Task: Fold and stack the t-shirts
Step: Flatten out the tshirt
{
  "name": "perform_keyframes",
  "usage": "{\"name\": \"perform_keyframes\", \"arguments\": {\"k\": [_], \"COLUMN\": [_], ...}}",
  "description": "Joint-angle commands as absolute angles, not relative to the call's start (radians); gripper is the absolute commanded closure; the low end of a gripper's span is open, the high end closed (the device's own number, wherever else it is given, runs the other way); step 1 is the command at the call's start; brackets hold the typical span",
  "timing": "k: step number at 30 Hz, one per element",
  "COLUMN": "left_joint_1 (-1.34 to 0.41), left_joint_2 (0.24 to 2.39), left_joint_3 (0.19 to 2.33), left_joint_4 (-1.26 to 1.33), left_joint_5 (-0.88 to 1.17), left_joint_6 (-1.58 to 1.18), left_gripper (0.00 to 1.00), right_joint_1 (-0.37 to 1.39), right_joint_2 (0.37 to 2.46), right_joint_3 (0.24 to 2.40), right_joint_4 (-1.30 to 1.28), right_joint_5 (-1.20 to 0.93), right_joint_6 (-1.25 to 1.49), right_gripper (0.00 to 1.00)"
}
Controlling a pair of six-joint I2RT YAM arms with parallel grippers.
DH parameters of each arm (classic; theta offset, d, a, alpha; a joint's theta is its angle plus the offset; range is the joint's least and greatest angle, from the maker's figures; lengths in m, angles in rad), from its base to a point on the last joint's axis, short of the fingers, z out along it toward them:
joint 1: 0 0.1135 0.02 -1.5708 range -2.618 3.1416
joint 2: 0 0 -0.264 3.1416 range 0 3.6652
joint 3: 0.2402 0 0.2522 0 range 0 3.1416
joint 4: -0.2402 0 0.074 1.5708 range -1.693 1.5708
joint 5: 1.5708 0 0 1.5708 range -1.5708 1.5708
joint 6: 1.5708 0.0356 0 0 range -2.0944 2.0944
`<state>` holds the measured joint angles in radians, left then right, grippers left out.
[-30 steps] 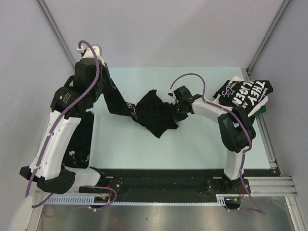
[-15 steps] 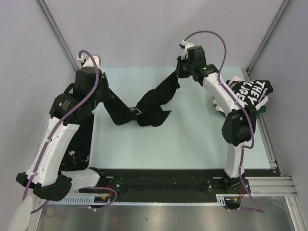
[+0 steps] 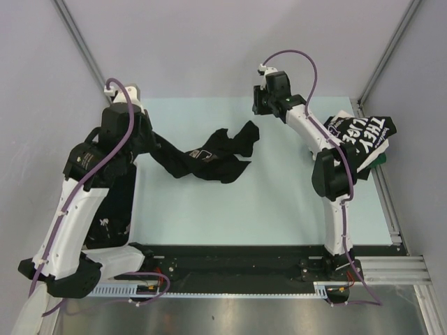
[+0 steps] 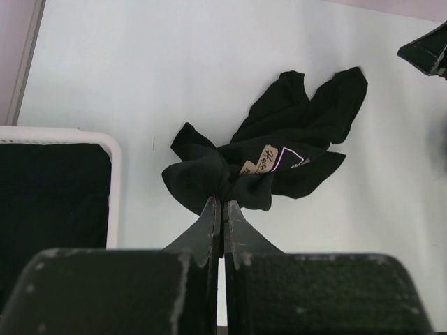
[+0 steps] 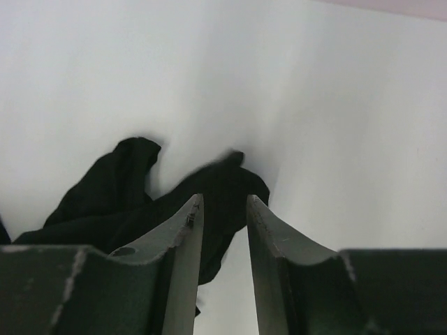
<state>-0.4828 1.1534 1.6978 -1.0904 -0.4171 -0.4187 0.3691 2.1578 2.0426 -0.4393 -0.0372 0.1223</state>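
Between the left jaws, which are pressed together, we see a bunched fold of the black shirt (image 4: 293,129) pinched at their tips. The rest of it spills away from them over the bench (image 3: 279,202), crumpled, with a pale neck label (image 4: 262,159) showing close to the grip. At the right jaws we find a narrow gap with nothing in it. They hang clear of the cloth, and the far end of the black shirt lies beneath and just beyond their tips. From above, that shirt runs as a rumpled band across the middle of the bench. The left jaws are at its left end and the right jaws are near its right end but apart from it, toward the far edge. Left of the left jaws stands a white basket (image 4: 114,181), dark inside. Well off to the right, at the bench's right edge, a second shirt (image 3: 360,136) lies in a heap, black with white block lettering.
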Motion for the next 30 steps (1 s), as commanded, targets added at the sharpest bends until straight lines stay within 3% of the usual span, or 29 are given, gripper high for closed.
{"name": "perform_keyframes", "arguments": {"k": [1, 7, 12, 22, 30], "left_joint_1": [-0.479, -0.479, -0.477, -0.479, -0.477], "left_joint_2": [1.140, 1.152, 1.169, 1.167, 1.147], "left_joint_3": [1.694, 1.667, 1.674, 1.681, 1.687], "left_joint_4": [-1.081, -1.039, -1.012, -1.011, -1.042], "left_joint_5": [-0.434, -0.410, -0.391, -0.380, -0.397], "left_joint_6": [-0.426, -0.425, -0.420, -0.414, -0.422], "left_gripper": [1.00, 1.00, 1.00, 1.00, 1.00], "right_joint_1": [0.374, 0.383, 0.403, 0.403, 0.403], "right_joint_2": [2.086, 1.876, 1.747, 1.858, 1.945], "right_joint_3": [2.013, 1.830, 1.528, 1.486, 1.433], "right_joint_4": [-0.423, -0.494, -0.436, -0.466, -0.338], "right_joint_5": [-0.021, -0.095, -0.060, -0.109, -0.187], "right_joint_6": [0.110, 0.204, 0.253, 0.357, 0.425], "right_gripper": [0.63, 0.63, 0.63, 0.64, 0.64]}}
